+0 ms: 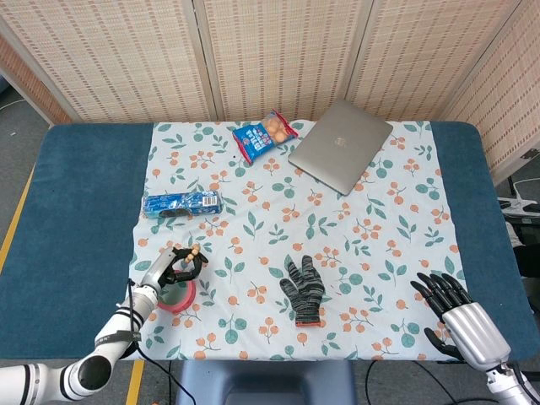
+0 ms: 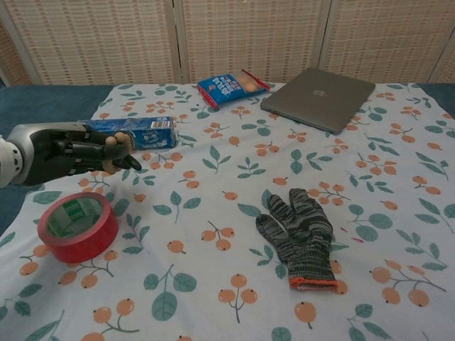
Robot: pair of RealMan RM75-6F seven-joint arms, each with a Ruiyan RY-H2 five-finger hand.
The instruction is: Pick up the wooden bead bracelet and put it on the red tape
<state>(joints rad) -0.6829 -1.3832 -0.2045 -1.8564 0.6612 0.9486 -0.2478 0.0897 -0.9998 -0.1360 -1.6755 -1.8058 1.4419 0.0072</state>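
The red tape [image 2: 78,226] lies flat near the cloth's front left corner. Directly above it, the left hand [image 2: 67,153] has its fingers curled round the wooden bead bracelet [image 2: 112,144]. Beyond the tape sits a blue packet [image 2: 135,132]; a grey glove [image 2: 298,231] lies well to its right. The right hand [image 1: 460,319] hovers far right, fingers spread, holding nothing

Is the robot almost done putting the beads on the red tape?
About halfway. The pickup looks done: the left hand holds the bracelet off the cloth. It hovers just behind the red tape, which lies bare. Left to do: lower the bracelet onto the tape and let go. The right hand waits open.
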